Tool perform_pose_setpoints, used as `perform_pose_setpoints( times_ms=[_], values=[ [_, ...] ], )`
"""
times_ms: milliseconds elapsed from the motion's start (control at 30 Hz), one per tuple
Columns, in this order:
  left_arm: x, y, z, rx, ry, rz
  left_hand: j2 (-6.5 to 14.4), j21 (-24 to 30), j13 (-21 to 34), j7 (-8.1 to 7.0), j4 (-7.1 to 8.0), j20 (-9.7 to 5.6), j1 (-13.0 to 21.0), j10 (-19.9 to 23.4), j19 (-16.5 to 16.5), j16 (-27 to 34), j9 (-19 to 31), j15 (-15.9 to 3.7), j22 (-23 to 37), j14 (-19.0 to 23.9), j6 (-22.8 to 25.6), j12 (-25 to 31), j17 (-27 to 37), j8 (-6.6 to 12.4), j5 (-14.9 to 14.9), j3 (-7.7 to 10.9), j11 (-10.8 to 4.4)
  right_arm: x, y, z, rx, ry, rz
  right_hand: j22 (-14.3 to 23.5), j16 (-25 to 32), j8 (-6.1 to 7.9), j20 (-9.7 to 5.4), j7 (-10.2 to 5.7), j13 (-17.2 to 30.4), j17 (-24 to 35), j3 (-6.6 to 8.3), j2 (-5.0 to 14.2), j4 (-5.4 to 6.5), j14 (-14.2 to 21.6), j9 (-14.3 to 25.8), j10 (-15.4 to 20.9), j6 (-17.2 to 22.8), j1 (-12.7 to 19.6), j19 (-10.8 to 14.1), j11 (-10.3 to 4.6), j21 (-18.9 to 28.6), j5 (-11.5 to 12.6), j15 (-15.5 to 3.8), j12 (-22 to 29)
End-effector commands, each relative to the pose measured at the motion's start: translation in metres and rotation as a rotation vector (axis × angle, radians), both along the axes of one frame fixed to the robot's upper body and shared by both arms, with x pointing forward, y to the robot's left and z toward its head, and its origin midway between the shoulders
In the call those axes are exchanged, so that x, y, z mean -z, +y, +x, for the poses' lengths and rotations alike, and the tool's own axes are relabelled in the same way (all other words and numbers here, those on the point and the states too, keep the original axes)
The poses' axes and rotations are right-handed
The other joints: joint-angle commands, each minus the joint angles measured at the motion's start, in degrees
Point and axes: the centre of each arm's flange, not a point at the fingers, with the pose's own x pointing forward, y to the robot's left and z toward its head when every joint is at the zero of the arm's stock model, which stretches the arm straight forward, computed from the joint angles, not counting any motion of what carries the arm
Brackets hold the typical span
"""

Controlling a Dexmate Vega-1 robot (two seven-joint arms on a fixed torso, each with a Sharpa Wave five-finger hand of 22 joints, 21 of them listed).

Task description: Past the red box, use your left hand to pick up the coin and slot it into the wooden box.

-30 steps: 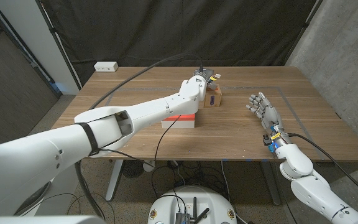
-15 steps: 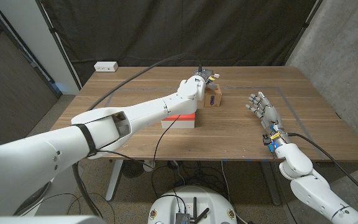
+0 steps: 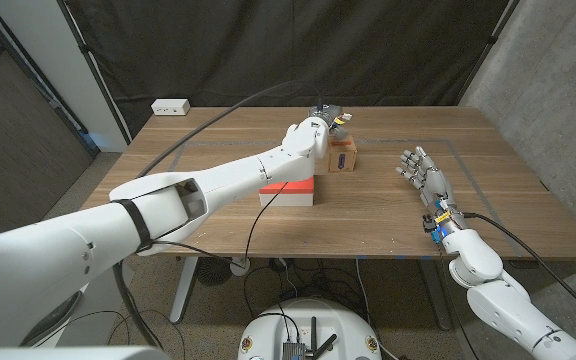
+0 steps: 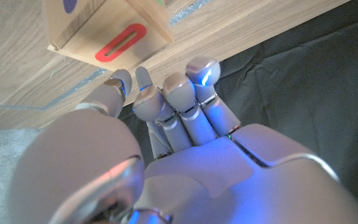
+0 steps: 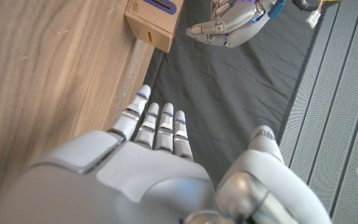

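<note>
Matt wood-grain table (image 3: 388, 215); pale wooden box (image 4: 104, 28); seemingly glossy plastic fingers (image 4: 185, 102).

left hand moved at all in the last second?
Yes, slightly. In the head view the left hand has lifted and drifted toward the table's far edge, judged against the wooden box, which stayed put.

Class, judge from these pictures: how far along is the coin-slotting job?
Done: the left hand is past the red box, over the wooden box. In hand: its fingertips are bunched near the box's red slot; whether they pinch a coin is unclear. Left: slotting the coin. The right hand stands open.
</note>
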Motion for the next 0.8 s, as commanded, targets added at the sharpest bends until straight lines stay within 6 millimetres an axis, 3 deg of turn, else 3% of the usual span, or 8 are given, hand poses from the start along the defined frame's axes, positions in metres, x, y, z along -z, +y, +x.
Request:
perform_pose_setpoints(
  times_ms=[33, 133, 167, 200, 333, 500, 667, 800],
  values=[
    [-0.009, 0.019, -0.015, -0.001, -0.045, -0.005, 1.19, -1.53, -0.46, -0.06, 0.46, -2.96, -0.17, -1.50, -1.20, -0.81, 0.62, -0.01, -3.48, -1.27, 0.59, -1.10, -0.46, 0.07, 0.12, 0.09, -0.41, -0.001, 0.001, 0.003, 0.004, -0.003, 0.001, 0.20, 0.42, -0.08, 0.04, -0.15, 0.23, 0.06, 0.25, 0.14, -0.23, 0.35, 0.07, 0.19, 0.27, 0.01, 0.46, 0.05, 0.28, 0.17, -0.08, 0.03],
    [-0.010, 0.027, -0.023, -0.018, -0.076, 0.022, 1.38, -5.22, -6.11, -0.29, 0.09, -2.93, -0.14, -4.19, -2.26, -4.78, 1.28, -0.10, -11.18, -4.49, -0.56, -6.30, -5.05, -0.38, -0.07, -1.17, -0.05, -0.002, 0.003, 0.003, 0.004, -0.005, -0.001, 0.20, 0.42, -0.06, 0.05, -0.13, 0.23, 0.06, 0.25, 0.14, -0.23, 0.35, 0.08, 0.23, 0.32, 0.02, 0.50, 0.03, 0.28, 0.17, -0.09, 0.04],
    [-0.010, 0.029, -0.026, -0.027, -0.082, 0.031, 1.47, -7.70, -12.62, -0.67, -0.04, -2.80, 0.44, -4.41, -2.37, -7.60, 1.71, -0.13, -18.49, -5.87, -1.34, -11.02, -10.36, -0.52, -0.16, -3.19, 0.39, -0.003, 0.004, 0.003, 0.004, -0.004, 0.003, 0.19, 0.42, -0.06, 0.06, -0.15, 0.23, 0.06, 0.25, 0.14, -0.23, 0.35, 0.08, 0.23, 0.32, 0.02, 0.51, 0.03, 0.27, 0.17, -0.12, 0.04],
    [-0.010, 0.032, -0.028, -0.035, -0.086, 0.038, 1.77, -8.42, -13.64, -0.74, 0.11, -2.42, 0.63, -6.03, -2.95, -9.60, 1.71, -0.18, -20.71, -7.51, -2.28, -12.44, -13.28, -0.84, -0.15, -3.87, -0.04, -0.003, 0.004, 0.004, 0.004, -0.005, 0.004, 0.19, 0.41, -0.07, 0.06, -0.17, 0.23, 0.06, 0.26, 0.15, -0.23, 0.32, 0.08, 0.21, 0.31, 0.02, 0.51, 0.03, 0.27, 0.17, -0.13, 0.03],
    [-0.011, 0.043, -0.033, -0.056, -0.051, 0.081, 3.95, -11.31, -17.97, -0.89, 1.18, -0.09, -0.82, -9.10, -9.60, -13.94, 1.79, -0.34, -25.99, -12.62, -4.35, -17.20, -18.15, -0.80, -0.05, -5.12, 0.98, -0.005, 0.008, 0.004, 0.004, -0.011, -0.005, 0.19, 0.42, -0.08, 0.08, -0.20, 0.23, 0.05, 0.26, 0.14, -0.24, 0.36, 0.08, 0.23, 0.29, 0.03, 0.53, 0.03, 0.25, 0.16, -0.10, 0.03],
    [-0.012, 0.056, -0.038, -0.088, -0.026, 0.133, 5.90, -14.44, -21.53, -1.14, 3.00, 2.55, -8.56, -16.43, -15.76, -23.54, 1.23, 0.05, -31.65, -19.00, -6.28, -25.32, -24.89, 0.29, -0.29, -4.66, 0.98, -0.006, 0.014, 0.004, 0.002, -0.010, -0.005, 0.19, 0.41, -0.08, 0.12, -0.35, 0.24, 0.04, 0.26, 0.13, -0.24, 0.35, 0.08, 0.27, 0.31, 0.04, 0.58, 0.02, 0.24, 0.16, -0.13, 0.03],
    [-0.011, 0.066, -0.045, -0.132, -0.014, 0.191, 5.93, -18.58, -24.78, -2.02, 3.27, 6.03, -16.94, -27.89, -24.89, -34.71, 0.12, 2.28, -37.79, -29.81, -10.15, -36.12, -29.28, 0.51, -1.17, -3.39, 3.76, -0.007, 0.021, 0.004, 0.003, -0.009, -0.006, 0.20, 0.41, -0.08, 0.18, -0.26, 0.24, 0.04, 0.25, 0.11, -0.24, 0.37, 0.08, 0.28, 0.31, 0.03, 0.59, 0.03, 0.21, 0.15, 0.02, 0.02],
    [-0.005, 0.077, -0.052, -0.151, -0.028, 0.204, 5.61, -22.91, -27.09, -2.45, 1.95, 8.73, -20.99, -38.26, -33.59, -44.35, -0.76, 4.92, -43.37, -37.98, -14.08, -44.37, -30.02, 0.43, -1.48, -1.65, 6.00, -0.008, 0.027, 0.004, 0.002, -0.011, -0.011, 0.20, 0.39, -0.11, 0.21, -0.22, 0.24, 0.03, 0.24, 0.10, -0.24, 0.32, 0.08, 0.30, 0.24, 0.03, 0.53, 0.09, 0.17, 0.15, -0.06, 0.02]
  ],
)
